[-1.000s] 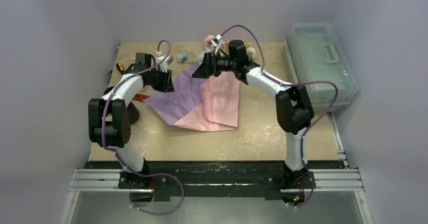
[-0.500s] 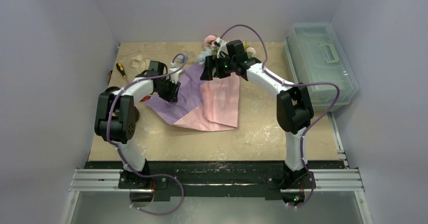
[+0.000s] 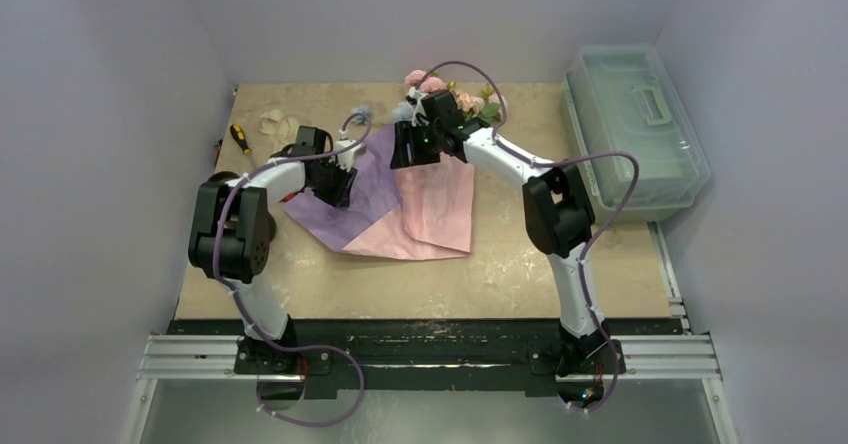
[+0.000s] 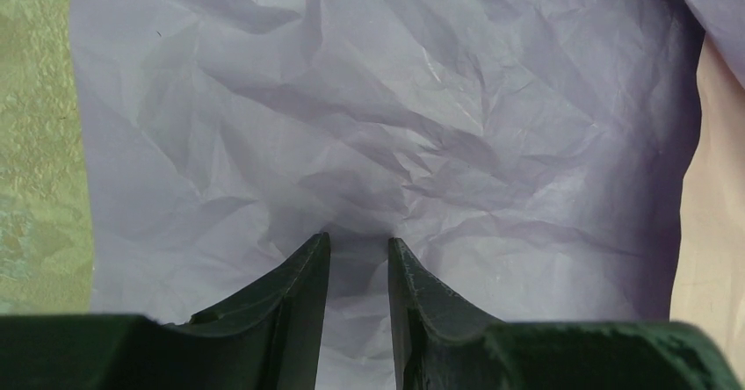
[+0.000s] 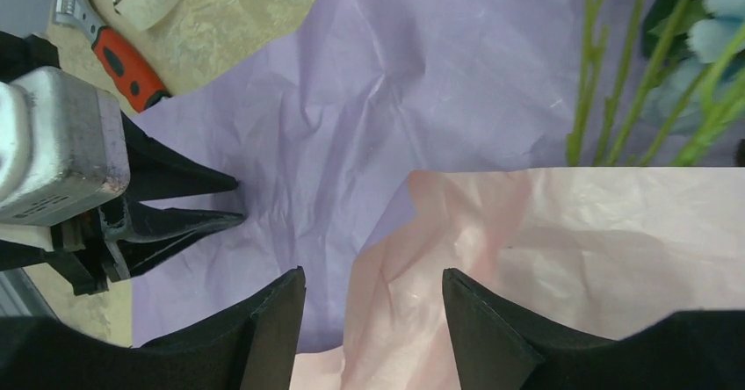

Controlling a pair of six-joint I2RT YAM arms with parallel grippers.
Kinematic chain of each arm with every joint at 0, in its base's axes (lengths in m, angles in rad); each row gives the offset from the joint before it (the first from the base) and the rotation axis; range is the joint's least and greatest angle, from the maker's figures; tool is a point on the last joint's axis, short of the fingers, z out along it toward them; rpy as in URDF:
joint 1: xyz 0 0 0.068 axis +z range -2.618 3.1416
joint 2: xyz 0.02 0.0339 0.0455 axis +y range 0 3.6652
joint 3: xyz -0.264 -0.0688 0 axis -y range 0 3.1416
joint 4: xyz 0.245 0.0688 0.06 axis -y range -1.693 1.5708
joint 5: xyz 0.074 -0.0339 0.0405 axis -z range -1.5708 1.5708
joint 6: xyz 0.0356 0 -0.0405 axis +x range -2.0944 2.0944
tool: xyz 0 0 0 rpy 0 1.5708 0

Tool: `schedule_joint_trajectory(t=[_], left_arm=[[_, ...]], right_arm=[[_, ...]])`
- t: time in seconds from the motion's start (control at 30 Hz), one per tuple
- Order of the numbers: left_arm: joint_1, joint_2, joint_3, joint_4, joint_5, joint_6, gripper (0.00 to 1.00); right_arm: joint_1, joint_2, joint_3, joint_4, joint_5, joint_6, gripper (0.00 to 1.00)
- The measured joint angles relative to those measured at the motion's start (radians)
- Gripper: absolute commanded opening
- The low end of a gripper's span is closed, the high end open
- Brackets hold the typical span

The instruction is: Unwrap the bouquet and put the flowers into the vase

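The bouquet's paper lies partly folded over the stems, lilac (image 3: pixel 340 202) on the left and pink (image 3: pixel 437 204) on the right. The flowers (image 3: pixel 442 88) lie at its far edge, their green stems (image 5: pixel 606 74) running onto the lilac sheet. My left gripper (image 3: pixel 338 186) (image 4: pixel 358 239) points down at the lilac paper (image 4: pixel 395 126); its tips sit on it with a narrow gap and nothing between them. My right gripper (image 3: pixel 405 154) (image 5: pixel 372 272) is open, straddling a raised fold of the pink paper (image 5: pixel 527 232). The vase is mostly hidden behind my left arm; only a dark edge (image 3: pixel 219 177) shows.
A clear lidded box (image 3: pixel 635 124) stands at the right edge. A cream ribbon (image 3: pixel 272 122) and a yellow-handled screwdriver (image 3: pixel 240 139) lie at the back left. A red-handled wrench (image 5: pixel 123 61) lies left of the paper. One pale-blue flower (image 3: pixel 364 114) lies apart.
My left gripper came down and nearer onto the lilac sheet. My right gripper shifted nearer over the pink fold, and its jaws narrowed. More of the flowers show behind it.
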State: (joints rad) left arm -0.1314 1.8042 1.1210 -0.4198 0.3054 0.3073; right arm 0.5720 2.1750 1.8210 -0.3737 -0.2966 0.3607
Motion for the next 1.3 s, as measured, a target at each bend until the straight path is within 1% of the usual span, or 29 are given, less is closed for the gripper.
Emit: schedule_joint_trajectory(t=[0.1, 0.27, 0.33, 0.37, 0.4, 0.5, 0.57, 0.7, 0.8, 0.87, 1.13, 1.2, 1.3], left_arm=[[0.0, 0.0, 0.0, 0.008, -0.001, 0.0, 0.31], [0.0, 0.0, 0.0, 0.011, -0.005, 0.002, 0.33], [0.0, 0.0, 0.001, 0.01, -0.005, 0.01, 0.34], [0.0, 0.0, 0.002, 0.009, -0.005, 0.014, 0.34], [0.0, 0.0, 0.006, 0.006, -0.005, 0.019, 0.34], [0.0, 0.0, 0.031, -0.001, -0.006, 0.029, 0.34], [0.0, 0.0, 0.049, 0.0, -0.006, 0.031, 0.34], [0.0, -0.004, 0.065, 0.001, -0.004, 0.036, 0.36], [0.0, -0.006, 0.066, 0.001, 0.0, 0.036, 0.36], [0.0, -0.005, 0.066, 0.002, 0.002, 0.037, 0.36], [0.0, -0.002, 0.064, 0.019, 0.002, 0.036, 0.36], [0.0, 0.005, 0.064, 0.027, 0.0, 0.036, 0.35], [0.0, 0.027, 0.064, 0.038, -0.012, 0.036, 0.35]], right_arm=[[0.026, 0.033, 0.018, -0.004, 0.012, 0.006, 0.59], [0.061, 0.089, 0.057, -0.005, 0.049, 0.018, 0.57], [0.068, 0.108, 0.072, -0.005, 0.058, 0.02, 0.53], [0.069, 0.118, 0.08, -0.005, 0.066, 0.021, 0.49], [0.069, 0.128, 0.086, -0.005, 0.071, 0.021, 0.43], [0.066, 0.146, 0.089, -0.007, 0.074, 0.018, 0.17], [0.064, 0.149, 0.089, -0.015, 0.072, 0.015, 0.01], [0.06, 0.143, 0.097, -0.037, 0.071, -0.006, 0.0], [0.051, 0.1, 0.084, -0.069, 0.071, -0.037, 0.0], [0.041, 0.035, 0.054, -0.092, 0.071, -0.061, 0.0], [-0.063, -0.334, -0.072, -0.146, 0.126, -0.18, 0.0], [-0.096, -0.394, -0.115, -0.158, 0.145, -0.208, 0.0], [-0.142, -0.436, -0.166, -0.2, 0.179, -0.253, 0.0]])
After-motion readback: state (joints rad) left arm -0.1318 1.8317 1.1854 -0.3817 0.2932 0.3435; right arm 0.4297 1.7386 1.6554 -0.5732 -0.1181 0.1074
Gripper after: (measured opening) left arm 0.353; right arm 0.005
